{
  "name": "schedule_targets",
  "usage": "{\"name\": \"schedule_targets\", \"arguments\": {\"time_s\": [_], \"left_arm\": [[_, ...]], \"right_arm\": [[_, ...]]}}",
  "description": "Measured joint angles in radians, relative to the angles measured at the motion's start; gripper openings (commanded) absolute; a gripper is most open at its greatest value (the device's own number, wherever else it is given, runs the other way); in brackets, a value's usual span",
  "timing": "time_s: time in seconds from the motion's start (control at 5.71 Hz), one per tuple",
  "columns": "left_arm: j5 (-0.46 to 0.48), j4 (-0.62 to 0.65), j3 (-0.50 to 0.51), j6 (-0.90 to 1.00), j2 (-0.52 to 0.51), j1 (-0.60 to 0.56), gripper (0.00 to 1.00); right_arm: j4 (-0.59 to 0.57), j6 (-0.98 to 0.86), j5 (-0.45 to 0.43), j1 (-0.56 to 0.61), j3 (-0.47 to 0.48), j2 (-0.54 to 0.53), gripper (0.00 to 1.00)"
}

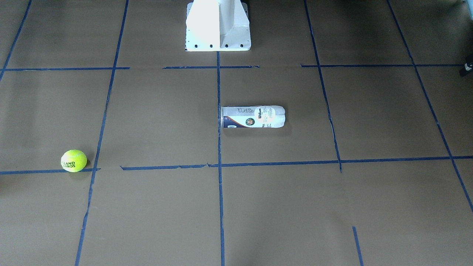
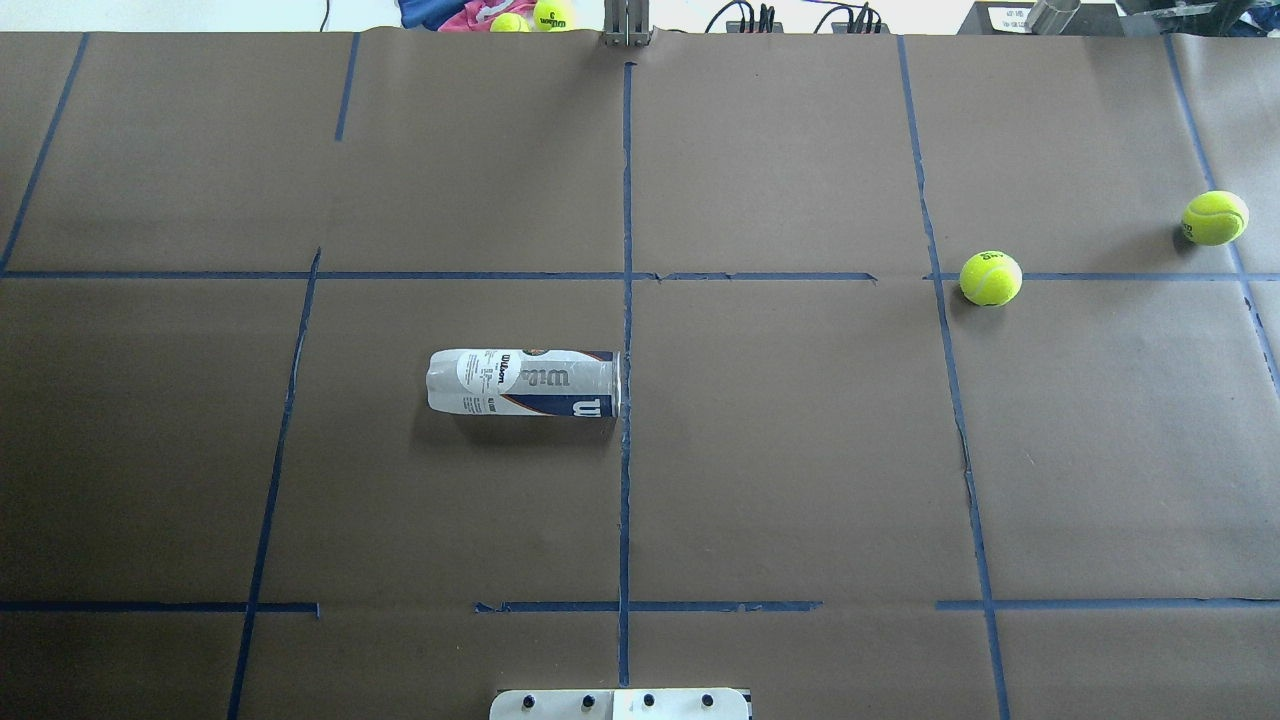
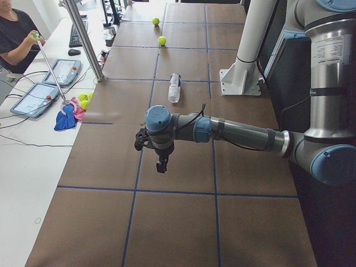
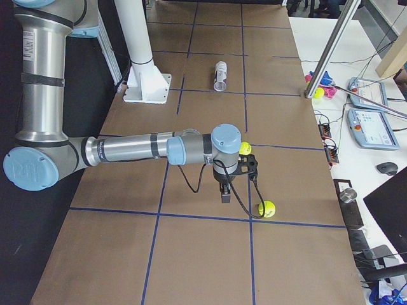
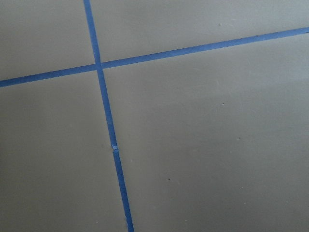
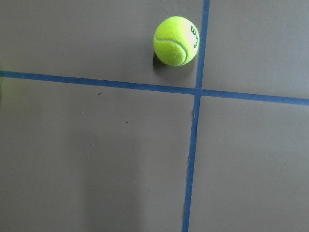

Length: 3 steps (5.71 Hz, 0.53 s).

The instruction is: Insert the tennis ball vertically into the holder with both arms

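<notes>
Directly under the black two-finger left gripper (image 3: 161, 165) on its grey metal arm, the wrist camera shows brown paper-covered table (image 5: 217, 154) and a crossing of blue tape lines (image 5: 100, 67). These jaws hang above the surface with nothing in them that the side view shows; whether they are spread or closed cannot be told from it.

The black right gripper (image 4: 224, 194) likewise hangs over the table, cables looping from it, and its jaw state cannot be told either. Near these jaws, on the side away from the robot's centre, the fuzzy yellow-green tennis ball (image 6: 176, 40) rests on the table, touching one tape line just beside a crossing (image 2: 1214, 217). A second yellow-green ball (image 2: 990, 277), printed with dark lettering (image 1: 74, 160), lies near the right jaws on their other side, on a tape line and apart from the first.

Well apart from both pairs of jaws and between the two arms lies the clear plastic holder (image 2: 523, 382), a cylindrical can with a white and navy Wilson label. It is on its side (image 1: 253, 116), one end at the centre tape line.

Farther back stands the white pedestal base (image 1: 218, 26).
</notes>
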Motion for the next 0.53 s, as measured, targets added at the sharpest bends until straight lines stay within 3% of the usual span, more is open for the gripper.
{"name": "schedule_targets", "arguments": {"time_s": [0.53], "left_arm": [[-0.012,-0.176,-0.005,-0.005,0.015,0.038,1.00]], "right_arm": [[0.002,0.000,0.038,-0.017,0.006,0.007,1.00]]}}
